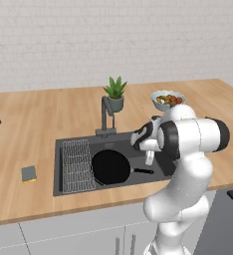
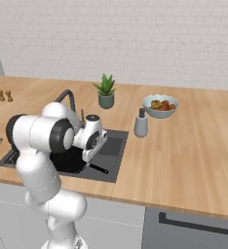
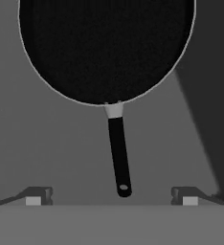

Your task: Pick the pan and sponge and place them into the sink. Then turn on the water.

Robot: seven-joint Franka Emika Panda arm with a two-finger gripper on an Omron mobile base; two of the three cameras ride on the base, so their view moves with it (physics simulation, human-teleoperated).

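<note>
Pan point(image 3: 106, 48) lying in sink point(image 1: 161, 167), gripper point(image 3: 111, 197) spread wide above handle; risk: fingertips snagging handle on withdrawal toward sponge point(image 1: 29, 174).

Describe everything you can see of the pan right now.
The pan is a round black frying pan with a thin pale rim and a straight black handle joined by a light collar, with a hole at its end. It lies flat and upright on the floor of the sink, beside the wire rack. The open gripper hangs above the handle, not touching.

Black pan point(image 1: 110, 167) flat in sink point(image 1: 73, 143) — sponge point(image 1: 29, 174) on counter.
</note>
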